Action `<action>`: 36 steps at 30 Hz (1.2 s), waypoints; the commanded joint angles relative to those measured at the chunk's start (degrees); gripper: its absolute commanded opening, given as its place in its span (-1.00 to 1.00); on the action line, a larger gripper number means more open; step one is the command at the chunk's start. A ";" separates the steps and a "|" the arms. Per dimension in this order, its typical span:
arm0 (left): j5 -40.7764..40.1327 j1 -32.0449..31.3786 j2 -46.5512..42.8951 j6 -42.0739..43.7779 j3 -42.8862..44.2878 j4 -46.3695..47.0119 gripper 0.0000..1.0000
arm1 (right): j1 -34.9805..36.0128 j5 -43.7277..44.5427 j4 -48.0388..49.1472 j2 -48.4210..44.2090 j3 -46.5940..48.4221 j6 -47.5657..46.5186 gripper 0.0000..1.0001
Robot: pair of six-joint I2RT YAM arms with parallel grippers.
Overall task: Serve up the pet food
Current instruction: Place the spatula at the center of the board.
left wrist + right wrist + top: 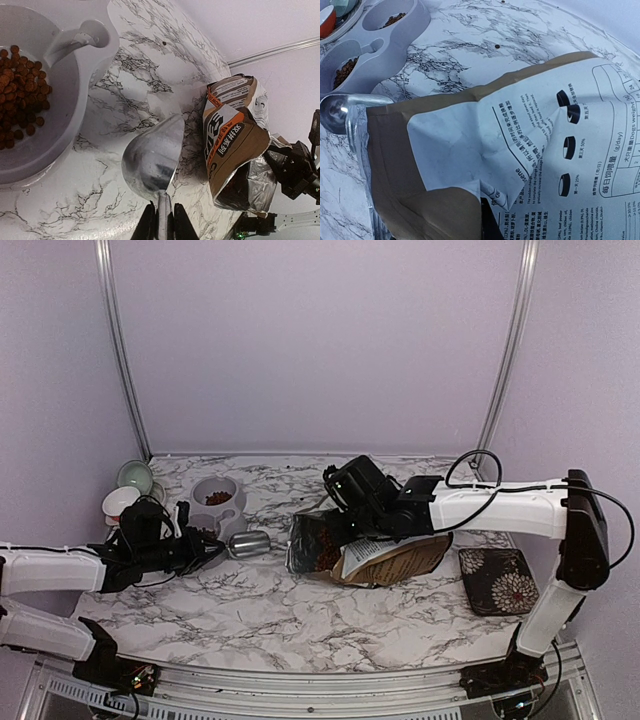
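Marble-patterned surface point(300, 610), bounded by lilac walls.

**Location of pet food.** Pet food point(22, 100) lies as loose reddish-brown pellets in both wells of the grey double-bowl feeder point(75, 100) at far left. The foil-lined mouth of the dog-food bag point(385, 560) at centre shows dark contents, probably more kibble.

**End effector state.**
- Left end effector point(161, 220): clenched on the handle of the metal scoop point(150, 160). The scoop bowl lies between feeder and bag and looks empty.
- Right end effector point(350, 502): clamped on the bag's upper edge, holding the mouth open toward the scoop.

**Handling.** Kibble is light, dry, hard and free-rolling, so it cannot be pinched in quantity. Carry it in the scoop, bowl kept level, as pellets spill at any tilt. The bag is thin, crinkly and limp; grip it at the rim, since the wall collapses under a push.

**Risk.** Stray pellets already lie on the far surface.
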 commanded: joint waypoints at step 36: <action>2.14 -5.03 26.79 -2.32 -8.39 32.10 -0.70 | -1.41 4.18 -3.23 0.48 5.29 -0.68 -1.00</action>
